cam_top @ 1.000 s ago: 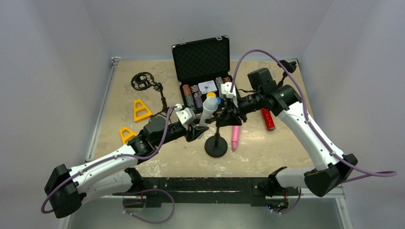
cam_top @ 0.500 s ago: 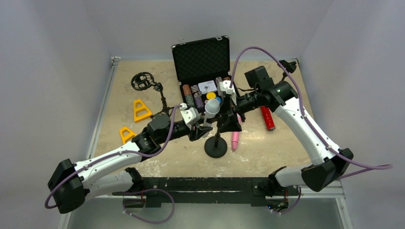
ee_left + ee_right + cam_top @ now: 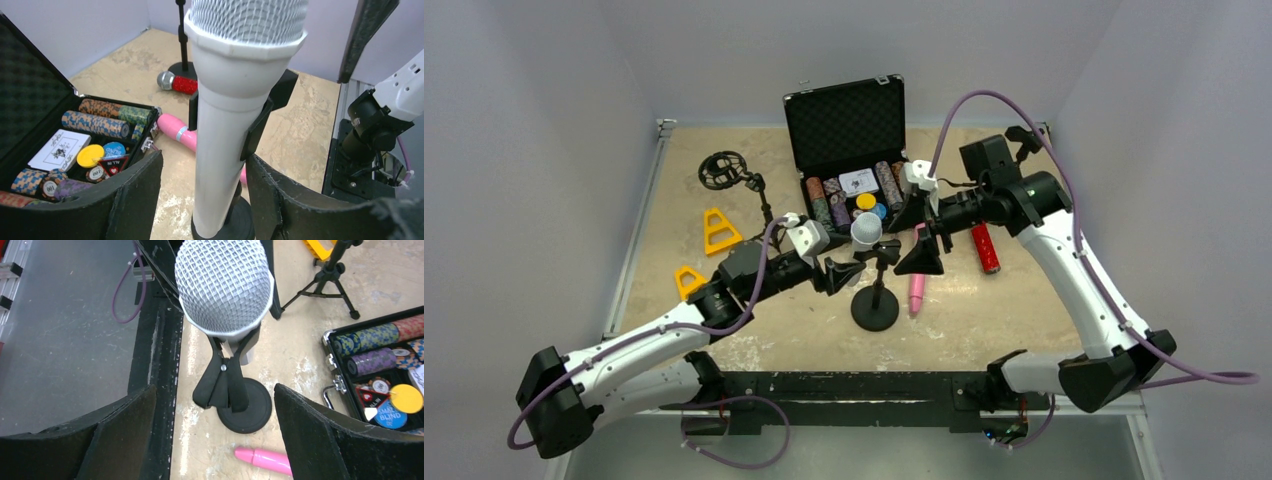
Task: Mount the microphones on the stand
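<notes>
Tally as I read it off my feeds:
- Microphones, three: one white microphone (image 3: 865,232), one pink microphone (image 3: 917,285), one red microphone (image 3: 985,248).
- Stands, three: one round-based stand (image 3: 876,308), a second round-based stand (image 3: 180,70) at the far edge of the counter, one tripod stand (image 3: 330,280).
- Yellow triangular frames, two: (image 3: 719,230) and (image 3: 689,280).
- Chip case (image 3: 844,120), one. I cannot count the chips inside it.
- Hands, two: left hand (image 3: 851,268), right hand (image 3: 916,240).
</notes>
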Robot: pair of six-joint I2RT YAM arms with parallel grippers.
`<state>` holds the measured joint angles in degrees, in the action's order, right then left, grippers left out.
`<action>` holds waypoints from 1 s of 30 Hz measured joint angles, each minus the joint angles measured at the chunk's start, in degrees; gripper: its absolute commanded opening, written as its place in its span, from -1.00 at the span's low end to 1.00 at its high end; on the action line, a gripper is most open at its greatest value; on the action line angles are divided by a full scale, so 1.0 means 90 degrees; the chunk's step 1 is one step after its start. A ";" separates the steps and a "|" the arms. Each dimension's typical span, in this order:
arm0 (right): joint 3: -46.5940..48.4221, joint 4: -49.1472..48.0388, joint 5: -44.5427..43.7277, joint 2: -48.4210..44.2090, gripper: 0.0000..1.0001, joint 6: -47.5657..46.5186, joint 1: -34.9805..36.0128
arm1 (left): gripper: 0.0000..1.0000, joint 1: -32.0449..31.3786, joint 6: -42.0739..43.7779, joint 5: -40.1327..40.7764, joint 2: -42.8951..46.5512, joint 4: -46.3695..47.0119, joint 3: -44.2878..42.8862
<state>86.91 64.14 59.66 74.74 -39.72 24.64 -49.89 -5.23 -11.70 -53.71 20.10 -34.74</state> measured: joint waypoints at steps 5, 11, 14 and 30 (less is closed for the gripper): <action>0.0007 0.0075 0.0073 -0.0270 0.87 -0.0051 -0.0352 | 0.71 0.0000 -0.0015 0.0073 0.0561 -0.0131 0.0063; -0.0418 -0.0248 0.0260 -0.0831 0.97 -0.0007 -0.0794 | 0.98 0.0000 -0.0017 0.0287 0.1547 -0.1054 0.0112; -0.1270 -0.0833 0.0646 -0.1290 0.97 0.0272 -0.1076 | 0.99 0.0000 -0.0015 0.0522 0.2098 -0.2052 -0.0100; -0.3631 -0.1965 0.1549 -0.1848 0.97 -0.1173 -0.1384 | 0.99 0.0000 0.0869 0.1676 0.3672 -0.5877 -0.1078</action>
<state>54.24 46.46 73.60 58.11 -50.28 12.19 -49.89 2.59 3.38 -20.67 -32.80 -44.45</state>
